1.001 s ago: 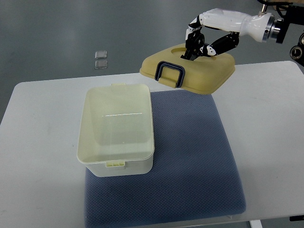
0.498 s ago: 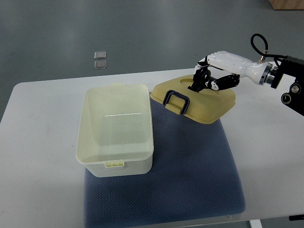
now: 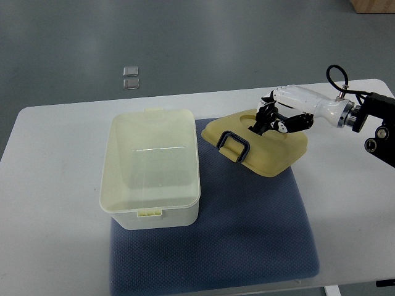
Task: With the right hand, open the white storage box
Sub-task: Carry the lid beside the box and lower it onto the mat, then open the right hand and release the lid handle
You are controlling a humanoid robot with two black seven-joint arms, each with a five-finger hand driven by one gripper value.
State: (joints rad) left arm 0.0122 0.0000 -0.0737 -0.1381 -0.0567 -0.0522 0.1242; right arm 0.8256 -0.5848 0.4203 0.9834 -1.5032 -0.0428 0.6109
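Note:
The white storage box [image 3: 151,166] stands open and empty on the left part of the blue mat [image 3: 247,228]. Its cream lid [image 3: 271,151], with a dark handle [image 3: 235,145] on its left side, hangs to the right of the box above the mat's far edge. My right hand [image 3: 266,118] comes in from the right edge and has its fingers curled into the recess on top of the lid, still gripping it. The left arm does not show.
The white table [image 3: 55,203] carries the mat and box. Two small clear squares [image 3: 130,78] lie on the grey floor beyond the table's far edge. The right forearm's dark wrist joint [image 3: 373,120] hangs over the table's right side.
The right hand has carried the lid down and forward from above the table's far edge and is still lowering it toward the mat beside the box.

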